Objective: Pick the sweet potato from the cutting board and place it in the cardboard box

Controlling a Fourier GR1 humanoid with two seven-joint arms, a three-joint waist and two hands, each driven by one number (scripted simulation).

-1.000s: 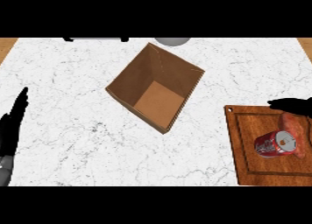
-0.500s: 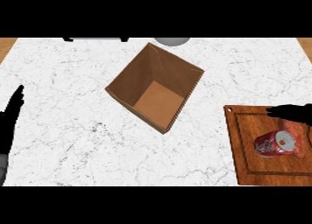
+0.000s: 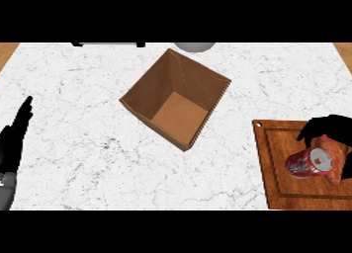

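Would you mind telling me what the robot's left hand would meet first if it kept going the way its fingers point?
The left hand points up the bare marble counter; its line looks free, passing left of the cardboard box, though depth is unclear.

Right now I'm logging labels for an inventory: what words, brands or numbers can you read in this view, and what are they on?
Red can on the cutting board: white markings on its side, too blurred to read.
Cardboard box: no print visible.
Nothing else carries text.
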